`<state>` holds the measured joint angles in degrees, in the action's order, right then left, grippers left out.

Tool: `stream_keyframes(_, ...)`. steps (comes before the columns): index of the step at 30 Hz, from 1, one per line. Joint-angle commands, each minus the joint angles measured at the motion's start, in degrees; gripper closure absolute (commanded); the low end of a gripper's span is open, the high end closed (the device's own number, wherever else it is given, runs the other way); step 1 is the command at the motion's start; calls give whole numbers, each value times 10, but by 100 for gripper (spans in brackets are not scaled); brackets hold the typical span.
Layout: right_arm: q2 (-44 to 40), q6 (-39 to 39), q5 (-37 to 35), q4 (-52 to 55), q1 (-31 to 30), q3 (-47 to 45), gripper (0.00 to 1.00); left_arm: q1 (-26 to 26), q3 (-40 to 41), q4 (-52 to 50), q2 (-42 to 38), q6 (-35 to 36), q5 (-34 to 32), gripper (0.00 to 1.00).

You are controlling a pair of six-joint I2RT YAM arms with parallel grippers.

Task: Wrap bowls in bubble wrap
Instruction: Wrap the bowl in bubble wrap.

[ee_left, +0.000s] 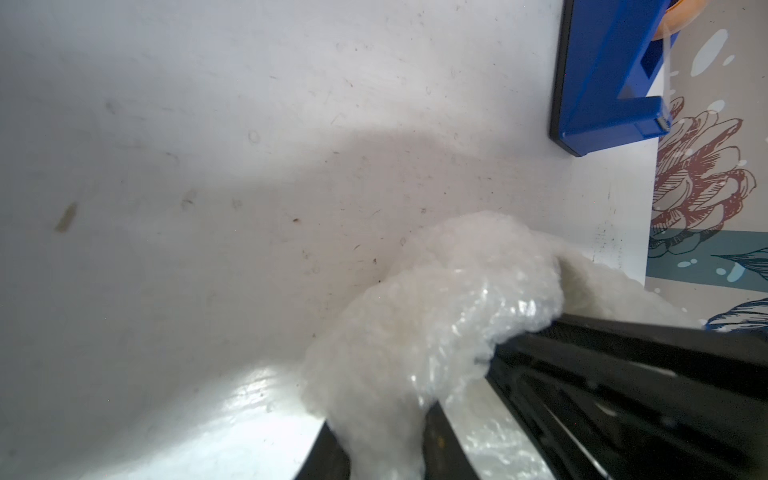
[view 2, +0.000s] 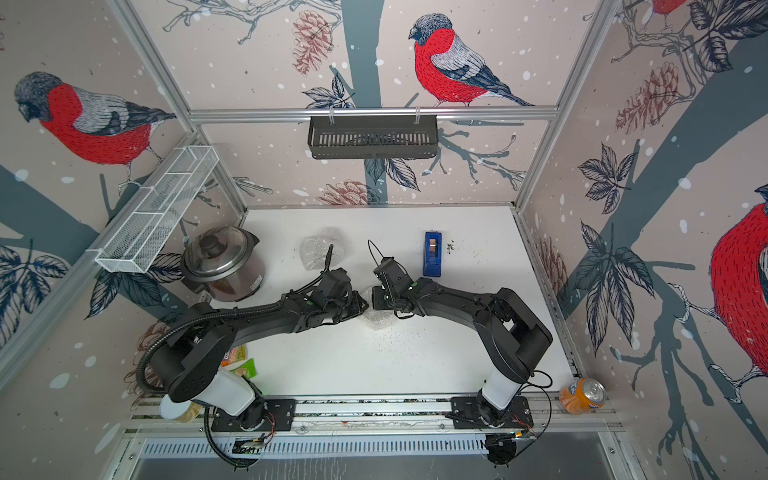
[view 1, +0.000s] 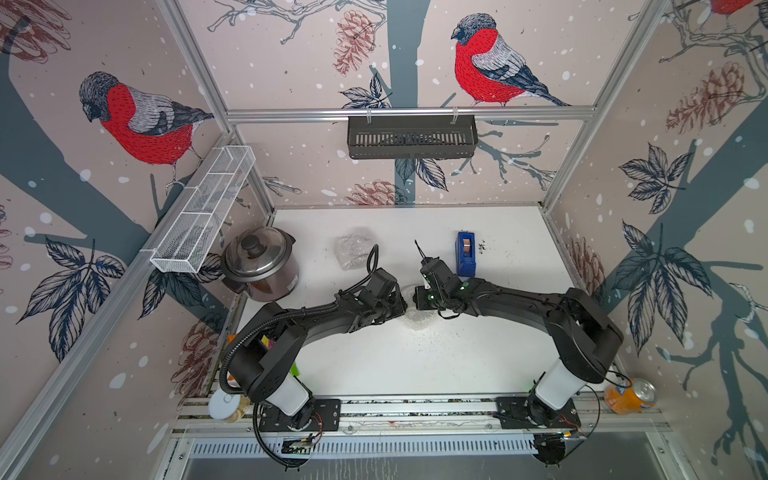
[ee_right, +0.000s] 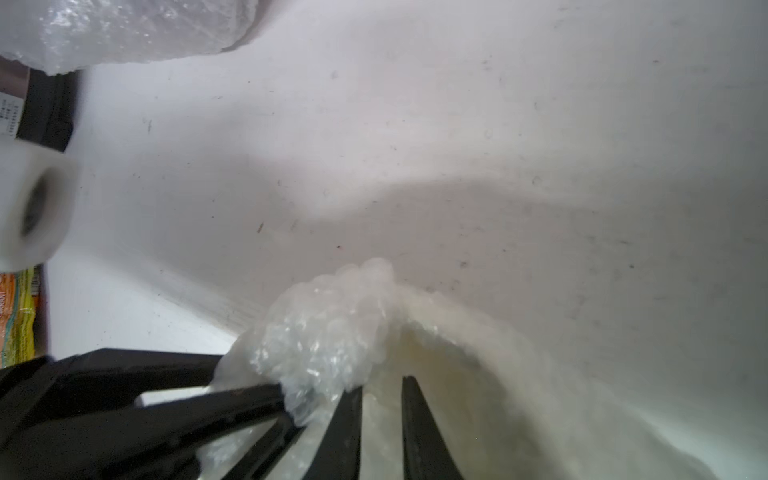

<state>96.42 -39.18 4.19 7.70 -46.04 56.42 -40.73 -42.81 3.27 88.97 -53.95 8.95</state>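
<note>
Table [view 1: 395,365]: white; your free room, lower centre.
Left gripper [view 1: 402,306]: pinching bubble wrap [ee_left: 436,316] edge.
Right gripper [view 1: 417,300]: grip unclear.

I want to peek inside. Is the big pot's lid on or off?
On. In both top views the lid with its black knob sits on the pot.

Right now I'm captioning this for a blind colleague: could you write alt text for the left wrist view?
Crumpled, whitish bubble wrap bunches between the black fingers of the left end effector, over a scuffed white table. A blue tape dispenser stands farther off, by the patterned wall.
</note>
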Motion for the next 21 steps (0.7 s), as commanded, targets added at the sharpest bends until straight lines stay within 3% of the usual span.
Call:
stream_keyframes(1,4,1,28,-34,1,-8,81,0,-13,-16,-13,12,-9,53)
stream_keyframes(4,0,1,32,-41,6,-18,81,5,-24,-42,-31,35,-15,37)
stream_keyframes(7,-5,4,42,-51,10,-30,81,19,-27,-48,-48,59,-9,27)
stream_keyframes(16,-24,9,79,-87,24,-54,81,41,-48,-28,-31,134,73,25)
stream_keyframes(21,-18,15,89,-87,31,-52,82,42,-44,-17,-17,149,84,25)
